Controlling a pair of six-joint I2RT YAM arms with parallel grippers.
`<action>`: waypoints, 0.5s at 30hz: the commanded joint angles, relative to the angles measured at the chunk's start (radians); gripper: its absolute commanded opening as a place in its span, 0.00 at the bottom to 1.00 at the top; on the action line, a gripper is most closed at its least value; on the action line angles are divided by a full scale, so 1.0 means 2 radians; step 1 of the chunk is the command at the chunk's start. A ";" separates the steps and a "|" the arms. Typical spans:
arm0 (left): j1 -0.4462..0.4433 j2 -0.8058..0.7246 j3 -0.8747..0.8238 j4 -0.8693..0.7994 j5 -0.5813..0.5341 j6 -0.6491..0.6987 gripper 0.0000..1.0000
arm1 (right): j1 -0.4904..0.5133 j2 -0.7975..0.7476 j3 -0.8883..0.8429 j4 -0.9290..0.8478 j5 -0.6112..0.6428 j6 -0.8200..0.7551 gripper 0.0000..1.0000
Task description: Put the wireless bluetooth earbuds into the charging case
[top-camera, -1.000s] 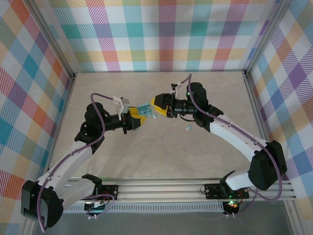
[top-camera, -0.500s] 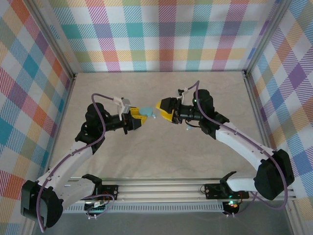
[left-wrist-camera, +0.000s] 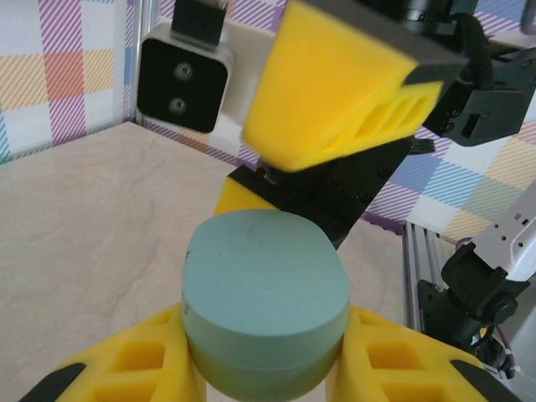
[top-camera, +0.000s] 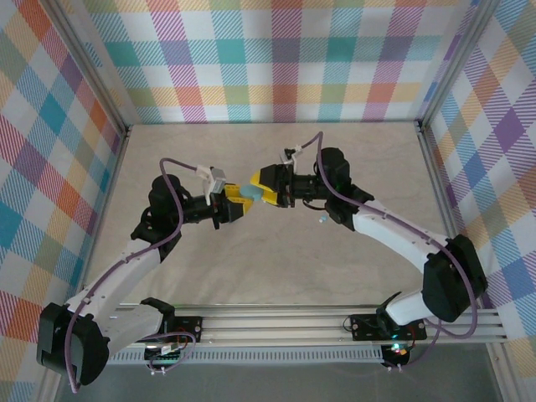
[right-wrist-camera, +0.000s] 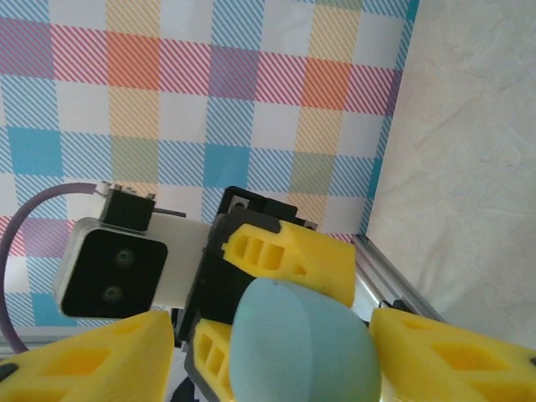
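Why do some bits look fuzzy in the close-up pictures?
Left wrist view: the right arm's yellow blocky fingers sit close to the lens and blur; the rounded teal plastic case looks sharper. Right wrist view: that case is soft, the checked wall crisp. Top view: even light, no glare.

Charging case between left gripper and right gripper, earbud on table rightward

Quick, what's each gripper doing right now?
Left gripper: shut on the rounded teal plastic charging case.
Right gripper: open, jaws straddling that case's other end.
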State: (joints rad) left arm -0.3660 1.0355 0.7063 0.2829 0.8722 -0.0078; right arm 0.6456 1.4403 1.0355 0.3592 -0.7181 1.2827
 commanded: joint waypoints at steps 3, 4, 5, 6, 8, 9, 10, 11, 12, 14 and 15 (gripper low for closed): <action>-0.006 0.001 0.023 0.027 -0.003 -0.005 0.04 | 0.006 0.016 0.019 0.048 -0.032 0.020 0.41; -0.006 0.001 0.022 0.027 -0.007 -0.005 0.04 | 0.006 0.017 0.019 0.054 -0.032 0.022 0.36; -0.006 0.001 0.021 0.026 -0.011 -0.005 0.04 | 0.006 0.018 0.018 0.059 -0.031 0.025 0.32; -0.006 0.001 0.019 0.026 -0.015 -0.005 0.04 | 0.005 0.020 0.019 0.062 -0.032 0.027 0.28; -0.006 -0.001 0.017 0.024 -0.023 -0.004 0.07 | 0.005 0.022 0.022 0.066 -0.033 0.028 0.23; -0.006 -0.003 0.015 0.021 -0.029 -0.002 0.08 | 0.005 0.024 0.024 0.067 -0.034 0.028 0.20; -0.006 -0.005 0.013 0.019 -0.034 -0.001 0.09 | 0.005 0.025 0.025 0.067 -0.033 0.027 0.19; -0.006 -0.007 0.011 0.014 -0.040 0.002 0.10 | 0.005 0.026 0.027 0.068 -0.033 0.028 0.18; -0.006 -0.009 0.010 0.009 -0.047 0.004 0.12 | 0.005 0.028 0.028 0.069 -0.034 0.028 0.16; -0.006 -0.013 0.010 -0.002 -0.059 0.010 0.15 | 0.005 0.030 0.030 0.071 -0.036 0.030 0.15; -0.006 -0.014 0.010 -0.008 -0.064 0.013 0.15 | 0.005 0.032 0.031 0.072 -0.038 0.031 0.16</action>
State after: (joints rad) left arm -0.3664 1.0252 0.7170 0.2935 0.8108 0.0036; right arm 0.6415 1.4975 1.0603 0.4316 -0.7460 1.3544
